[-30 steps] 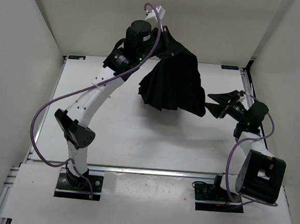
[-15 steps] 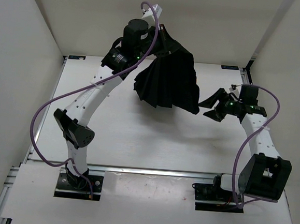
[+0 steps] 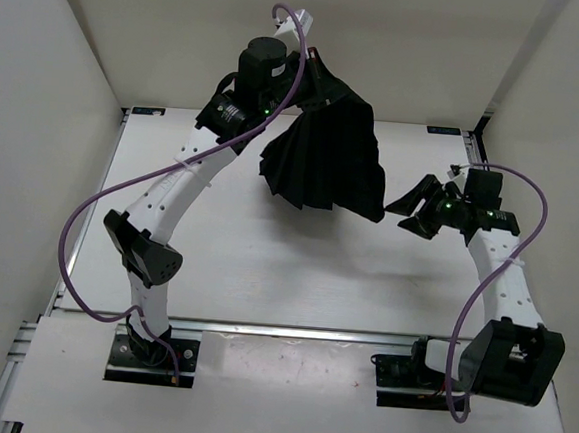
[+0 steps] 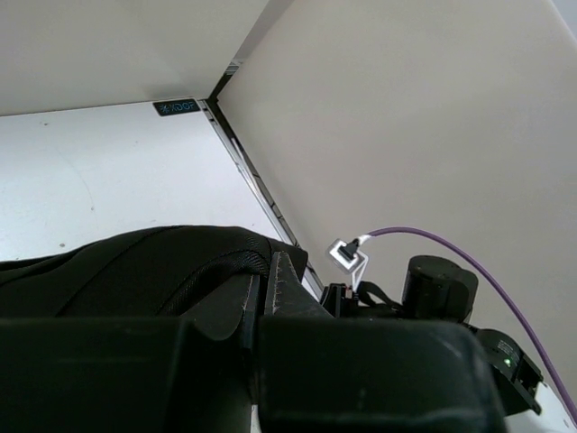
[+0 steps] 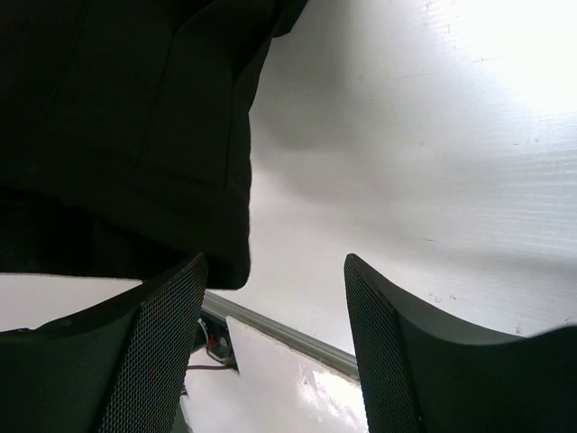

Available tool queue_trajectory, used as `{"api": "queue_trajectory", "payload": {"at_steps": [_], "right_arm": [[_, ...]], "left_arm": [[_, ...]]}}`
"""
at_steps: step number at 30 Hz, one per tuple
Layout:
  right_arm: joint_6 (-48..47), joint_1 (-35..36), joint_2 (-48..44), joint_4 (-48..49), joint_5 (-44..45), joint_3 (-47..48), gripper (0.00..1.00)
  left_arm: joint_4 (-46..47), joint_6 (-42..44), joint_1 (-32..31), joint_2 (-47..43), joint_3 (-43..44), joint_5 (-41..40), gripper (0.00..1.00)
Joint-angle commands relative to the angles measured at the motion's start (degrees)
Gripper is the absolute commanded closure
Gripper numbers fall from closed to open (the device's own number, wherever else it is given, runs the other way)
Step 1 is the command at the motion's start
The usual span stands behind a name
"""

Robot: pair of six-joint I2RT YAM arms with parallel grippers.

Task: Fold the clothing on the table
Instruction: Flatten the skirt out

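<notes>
Top external: found clothing (image 3: 324, 164) hung from left gripper (image 3: 314, 66), pinched on its top; found right gripper (image 3: 402, 213) spread just beside its lower corner; advise seizing corner squarely, clear of pleats.

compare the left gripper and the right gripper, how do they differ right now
The left gripper is shut on the clothing; the right gripper is open and holds nothing. The left gripper is at the far side with the clothing hanging from it; the right gripper sits beside its lower edge. Both are black.
</notes>
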Motion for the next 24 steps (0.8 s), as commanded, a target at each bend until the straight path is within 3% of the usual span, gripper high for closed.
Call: {"api": "queue_trajectory", "payload": {"at_steps": [1, 24], "right_arm": [[-0.7, 0.3, -2.8, 0.4, 0.7, 1.5, 0.32], [-0.1, 2.6, -4.5, 4.7, 0.6, -4.9, 0.33]], "left_arm": [[2.3, 0.1, 0.4, -4.0, 0.3, 0.7, 1.00], [2.6, -0.6, -0.2, -4.1, -1.0, 0.3, 1.00]]}}
